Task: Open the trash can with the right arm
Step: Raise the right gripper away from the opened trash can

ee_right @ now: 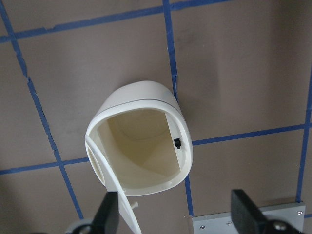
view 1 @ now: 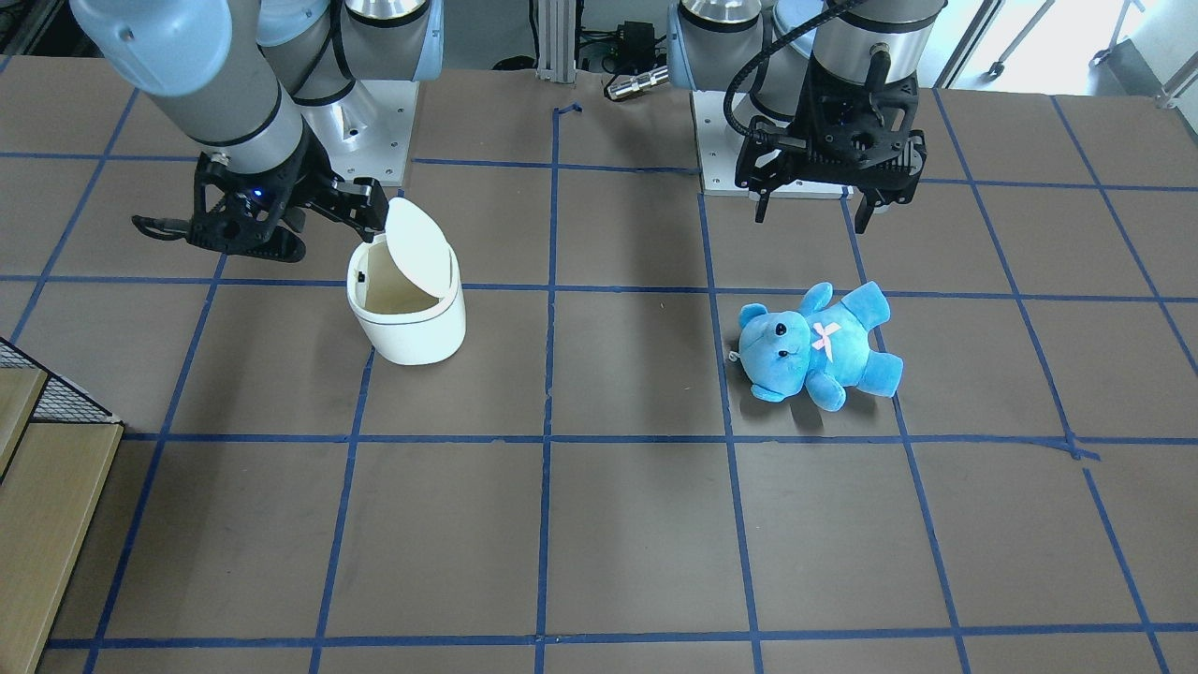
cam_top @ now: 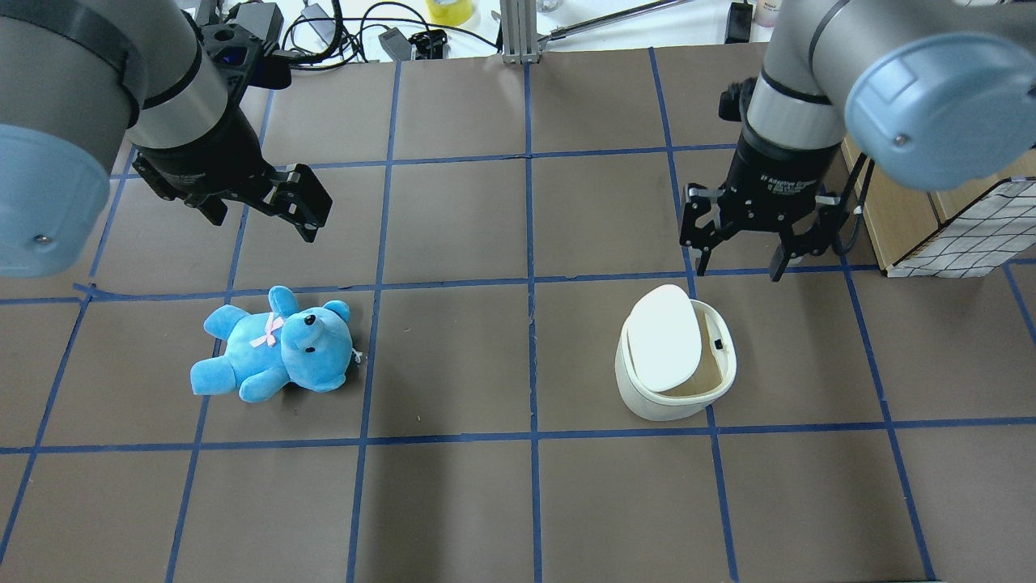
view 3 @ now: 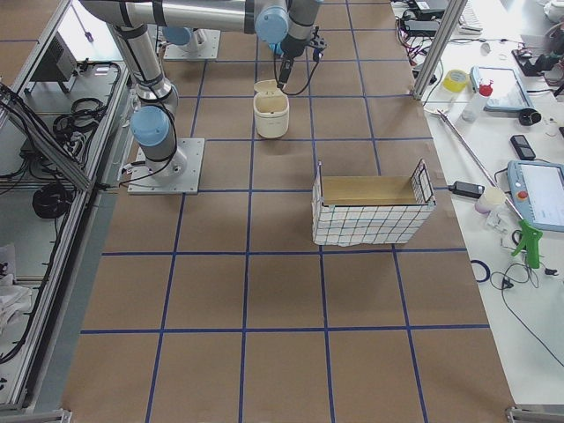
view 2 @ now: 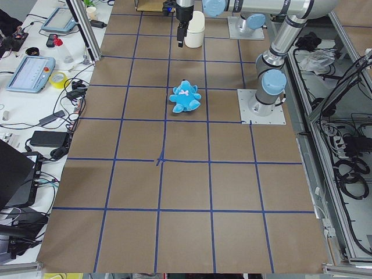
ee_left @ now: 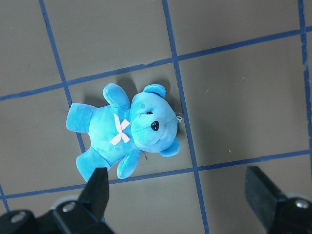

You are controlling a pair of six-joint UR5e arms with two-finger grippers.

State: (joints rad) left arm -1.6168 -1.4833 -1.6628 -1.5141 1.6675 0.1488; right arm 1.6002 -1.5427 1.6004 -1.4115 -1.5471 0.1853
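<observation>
Here we see the trash can (cam_top: 647,401) standing on the worktop (cam_top: 453,502), its lid (cam_top: 664,340) tipped up, our right pincer (cam_top: 740,263) spread empty just beside it; the left pincer (view 1: 812,213) hangs released too.

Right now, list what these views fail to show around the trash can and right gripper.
Overhead: the raised lid covers most of the trash can opening.
Right wrist: the bottom edge cuts off the lid.
Exterior left: trash can too small for detail.
Front-facing: right gripper overlaps the lid's edge; contact unclear.
</observation>
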